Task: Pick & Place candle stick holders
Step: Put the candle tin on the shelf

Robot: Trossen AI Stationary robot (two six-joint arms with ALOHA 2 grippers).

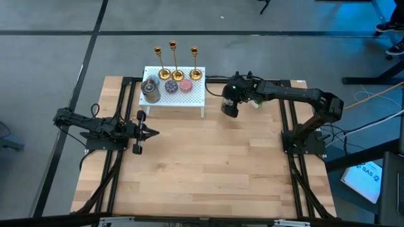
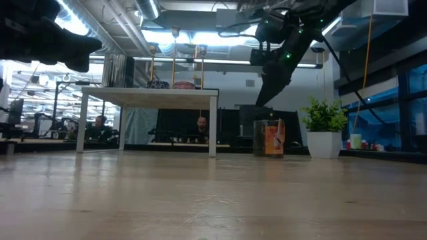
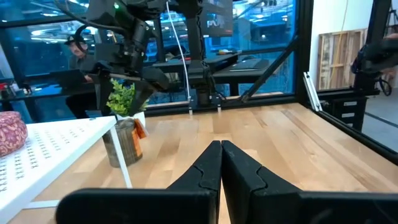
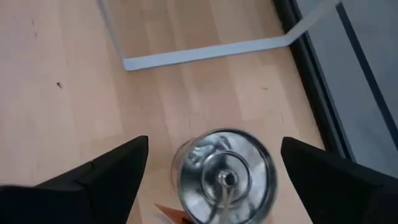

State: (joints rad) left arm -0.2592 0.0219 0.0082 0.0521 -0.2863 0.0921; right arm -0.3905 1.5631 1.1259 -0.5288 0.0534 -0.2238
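My right gripper (image 4: 211, 171) hangs wide open and empty directly over a tin (image 4: 225, 175), not the candlesticks (image 1: 177, 63) on the shelf (image 1: 196, 98) beside it. Descending now grabs the wrong thing. Left gripper (image 3: 221, 165) waits, fingers together.

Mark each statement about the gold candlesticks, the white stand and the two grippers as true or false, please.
1. Three shiny gold metal candlesticks stand upright at the far edge of the small white perforated stand. True.
2. The right gripper is shut on a candlestick. False: it is open, above a round silver tin on the wooden table, holding nothing.
3. The left gripper is shut and holds nothing. True.
4. The left gripper is over the stand. False: it sits low beside the stand's near left corner.
5. One candlestick lies on the table. False: all three are on the stand.
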